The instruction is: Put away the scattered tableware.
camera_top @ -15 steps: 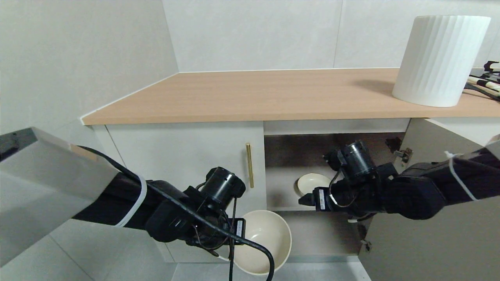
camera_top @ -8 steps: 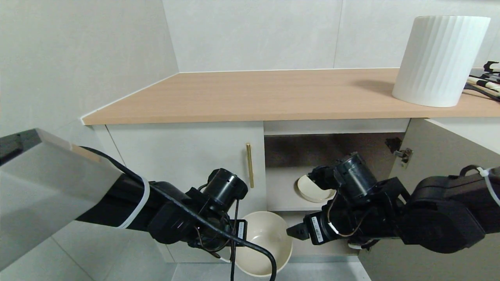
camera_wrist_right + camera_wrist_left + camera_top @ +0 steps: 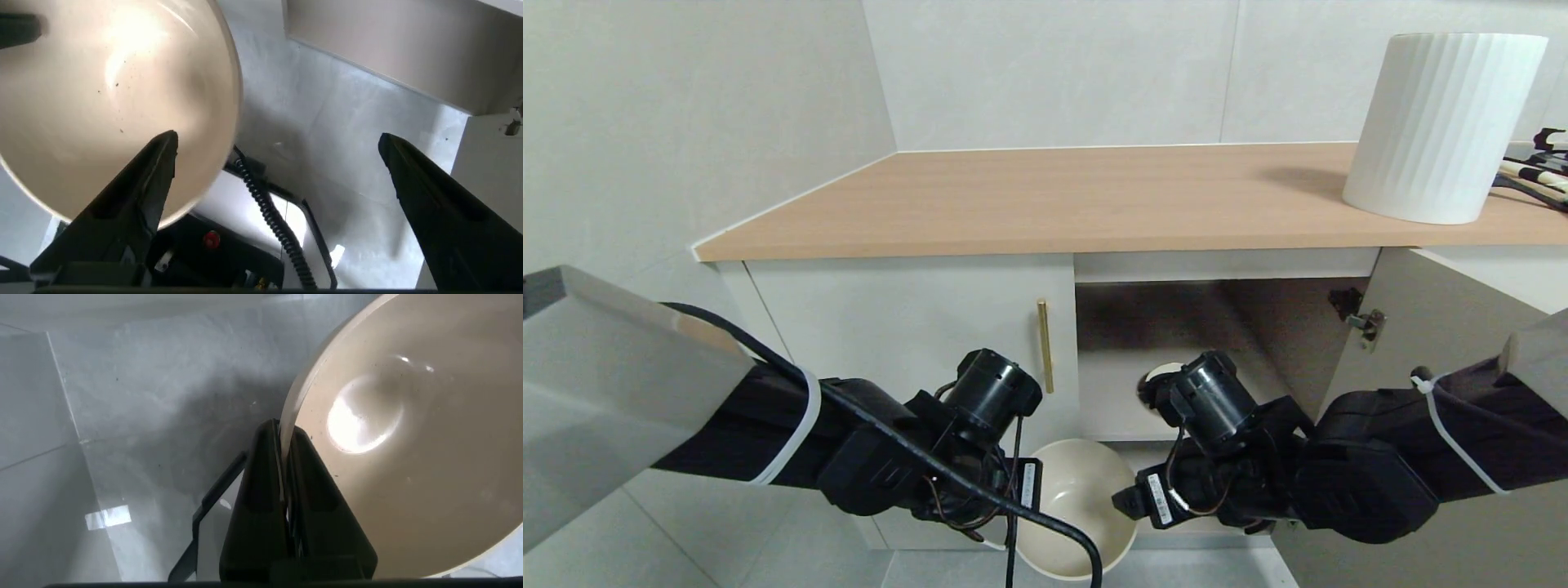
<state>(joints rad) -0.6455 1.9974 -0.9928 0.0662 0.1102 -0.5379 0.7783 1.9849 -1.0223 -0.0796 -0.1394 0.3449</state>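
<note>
A cream bowl hangs low in front of the cabinet. My left gripper is shut on its rim, and the thin edge sits clamped between the fingers beside the bowl's hollow. My right gripper is open just to the right of the bowl. One of its fingers lies against the bowl; the other finger is out over the floor. A small cream dish rests on the cabinet shelf, mostly hidden behind my right wrist.
The cabinet's right door stands open; the left door with a gold handle is closed. On the wooden counter stands a tall white ribbed container, with utensils at the far right. Grey floor lies below.
My right arm has come out of the cabinet and dropped down and left, to beside the bowl; the small dish stayed on the shelf. The left arm and bowl barely moved.
</note>
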